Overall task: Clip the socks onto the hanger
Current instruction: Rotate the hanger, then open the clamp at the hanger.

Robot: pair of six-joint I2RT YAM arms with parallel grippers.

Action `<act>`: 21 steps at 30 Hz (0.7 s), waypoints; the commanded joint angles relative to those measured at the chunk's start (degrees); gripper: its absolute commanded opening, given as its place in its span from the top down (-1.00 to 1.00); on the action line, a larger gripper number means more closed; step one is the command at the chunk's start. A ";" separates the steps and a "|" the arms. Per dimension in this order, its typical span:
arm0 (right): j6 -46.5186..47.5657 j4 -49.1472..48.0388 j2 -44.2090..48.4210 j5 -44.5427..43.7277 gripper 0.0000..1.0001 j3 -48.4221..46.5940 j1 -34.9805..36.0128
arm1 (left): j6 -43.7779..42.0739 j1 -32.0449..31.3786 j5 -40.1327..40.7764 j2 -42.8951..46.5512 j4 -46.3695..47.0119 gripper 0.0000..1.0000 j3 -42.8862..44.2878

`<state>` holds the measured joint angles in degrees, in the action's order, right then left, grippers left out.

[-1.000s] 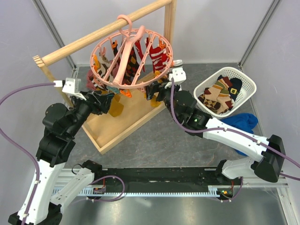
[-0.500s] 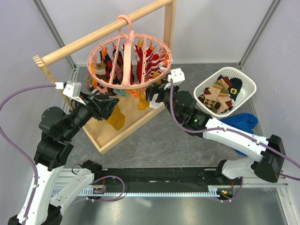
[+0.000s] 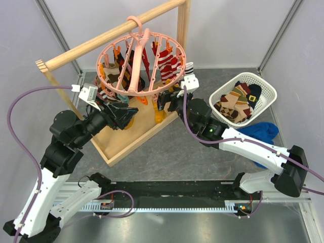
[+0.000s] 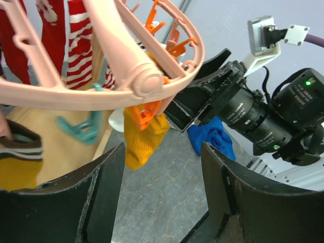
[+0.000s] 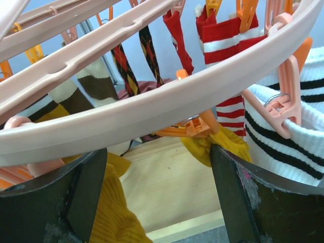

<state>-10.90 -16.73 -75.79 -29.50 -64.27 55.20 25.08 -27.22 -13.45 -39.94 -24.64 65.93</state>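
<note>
The salmon-pink round hanger (image 3: 142, 63) hangs by its hook from the wooden rail, tilted. Several socks (image 3: 167, 63), red, striped and argyle, are clipped under it. My left gripper (image 3: 123, 114) is open and empty below the ring's near left side. In the left wrist view the ring (image 4: 101, 96) passes above the open gripper (image 4: 162, 157), and a mustard sock (image 4: 143, 139) dangles from an orange clip. My right gripper (image 3: 164, 100) is open and empty below the ring's near right side. In the right wrist view the ring (image 5: 152, 109) crosses above the gripper (image 5: 158, 167), with a clipped mustard sock (image 5: 223, 144) and a black-striped white sock (image 5: 288, 147) beside the right finger.
A white basket (image 3: 268, 88) holding more socks (image 3: 235, 104) stands at the right, with a blue cloth (image 3: 260, 132) in front of it. The wooden rail (image 3: 101, 38) is above the hanger, and its base tray (image 3: 126, 139) is under it. The two grippers are close together below the ring.
The hanger has swung and turned, shifting its socks. My left gripper has moved right and forward, further under the ring. My right arm has hardly moved.
</note>
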 commanded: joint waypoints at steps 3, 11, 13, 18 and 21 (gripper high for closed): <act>-1.14 -1.99 0.64 0.67 -0.79 0.55 -0.27 | -0.64 -11.09 15.45 -1.98 3.81 -0.36 2.45; -2.73 -4.19 1.26 0.84 -0.79 2.57 -0.18 | -3.81 -17.24 28.64 -4.35 7.06 -0.31 0.60; -2.73 -4.27 1.17 0.93 -0.79 2.57 -0.27 | -4.95 -19.08 32.41 -4.62 8.11 -0.29 -0.10; -3.08 -4.98 0.91 1.11 -0.79 3.18 -0.27 | -7.41 -23.31 37.96 -7.51 9.79 -0.27 -0.28; -3.08 -5.07 0.99 1.19 -0.79 3.27 -0.27 | -8.91 -26.47 43.06 -8.83 10.84 -0.26 -0.80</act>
<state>-13.02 -19.68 -75.79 -28.95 -61.54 55.20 20.49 -50.68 20.40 -47.13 -17.89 65.76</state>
